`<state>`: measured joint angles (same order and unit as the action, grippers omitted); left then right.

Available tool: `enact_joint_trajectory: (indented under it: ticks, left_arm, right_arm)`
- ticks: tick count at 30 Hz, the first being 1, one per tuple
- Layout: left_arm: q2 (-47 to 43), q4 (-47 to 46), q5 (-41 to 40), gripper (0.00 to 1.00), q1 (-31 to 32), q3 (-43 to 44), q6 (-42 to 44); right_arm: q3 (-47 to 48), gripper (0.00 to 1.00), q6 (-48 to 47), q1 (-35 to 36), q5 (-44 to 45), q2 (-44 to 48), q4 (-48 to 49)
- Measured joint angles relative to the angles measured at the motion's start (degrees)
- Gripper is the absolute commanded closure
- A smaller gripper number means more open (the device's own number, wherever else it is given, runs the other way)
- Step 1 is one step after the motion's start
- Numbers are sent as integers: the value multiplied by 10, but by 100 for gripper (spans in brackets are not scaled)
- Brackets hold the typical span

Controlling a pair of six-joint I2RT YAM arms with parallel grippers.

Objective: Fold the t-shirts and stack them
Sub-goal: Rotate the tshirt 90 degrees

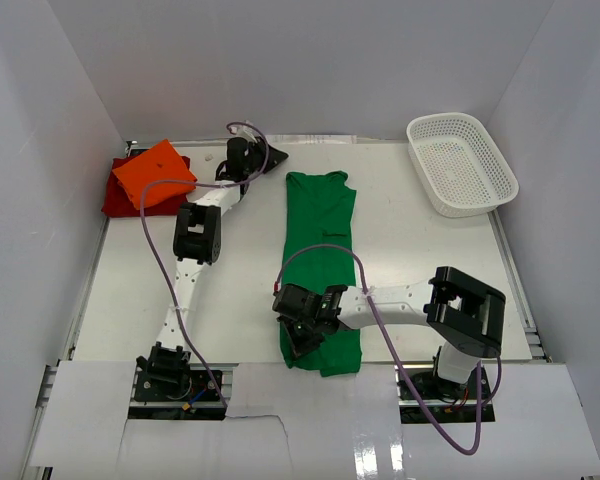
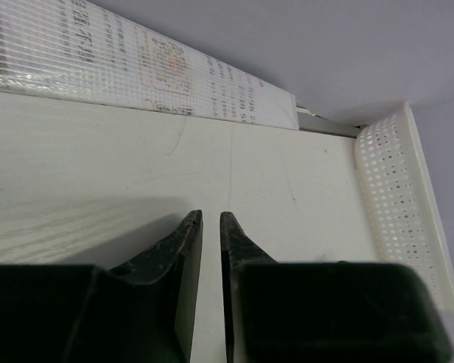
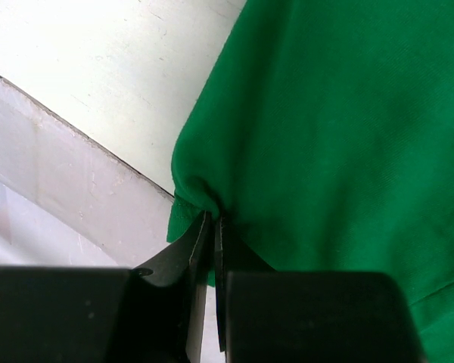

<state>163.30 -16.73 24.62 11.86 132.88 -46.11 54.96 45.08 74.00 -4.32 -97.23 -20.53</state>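
Note:
The green t-shirt (image 1: pixel 320 225) lies as a long narrow strip down the middle of the table, collar at the far end. My right gripper (image 1: pixel 298 345) is shut on its near left corner; in the right wrist view the cloth (image 3: pixel 333 121) bunches between the fingertips of that gripper (image 3: pixel 214 219). The folded orange t-shirt (image 1: pixel 155 172) lies on the dark red t-shirt (image 1: pixel 125 195) at the back left. My left gripper (image 1: pixel 268 158) hovers near the back edge, to the right of that stack. In the left wrist view it (image 2: pixel 210 215) is shut with only a thin slit, holding nothing.
The white mesh basket (image 1: pixel 462 163) stands at the back right; its wall shows in the left wrist view (image 2: pixel 397 189). A raised rail (image 2: pixel 136 68) runs along the table's back edge. White walls close in on three sides. The table's near edge (image 3: pixel 76 128) is just beside the right gripper.

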Motion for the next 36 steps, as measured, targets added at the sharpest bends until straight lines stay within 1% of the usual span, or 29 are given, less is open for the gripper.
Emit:
enact_joint_trajectory:
  ticks: [3, 4, 5, 6, 9, 13, 17, 20, 24, 26, 32, 35, 36]
  left_arm:
    - [-2, 0, -1, 63, -10, -2, -5]
    - [-7, 1, -1, 61, -14, -8, -7]
    - [-17, -1, -2, 59, -19, -22, -10]
    - [-33, 0, -2, 55, -25, -46, -14]
    - [-82, 0, 3, 49, -40, -104, -29]
    - [-141, 2, 13, 49, -56, -162, -60]
    - [-196, 8, 26, 48, -54, -231, -87]
    - [-229, 17, 29, 46, -43, -297, -83]
    - [-264, 32, 28, 43, -22, -385, -68]
    - [-272, 28, 34, 41, -13, -413, -64]
    - [-282, 31, 35, 41, -2, -419, -49]
    - [-281, 31, 36, 43, 2, -419, -45]
    - [-281, 32, 37, 45, 4, -419, -44]
  right_arm:
    - [2, 92, -2, 0, 0, -2, 0]
    - [5, 92, -3, 0, -2, -4, -2]
    - [7, 92, -5, 0, -3, -6, -2]
    - [9, 92, -6, 0, -4, -8, -3]
    - [12, 92, -9, 0, -7, -11, -5]
    - [18, 92, -13, 0, -9, -14, -10]
    - [27, 92, -20, 0, -10, -21, -21]
    - [31, 92, -22, 0, -11, -23, -25]
    - [35, 85, -23, 0, -13, -25, -29]
    - [35, 85, -24, 0, -14, -25, -30]
    - [38, 87, -24, -1, -15, -28, -33]
    - [41, 88, -25, -1, -15, -30, -35]
    - [41, 88, -25, -1, -16, -30, -36]
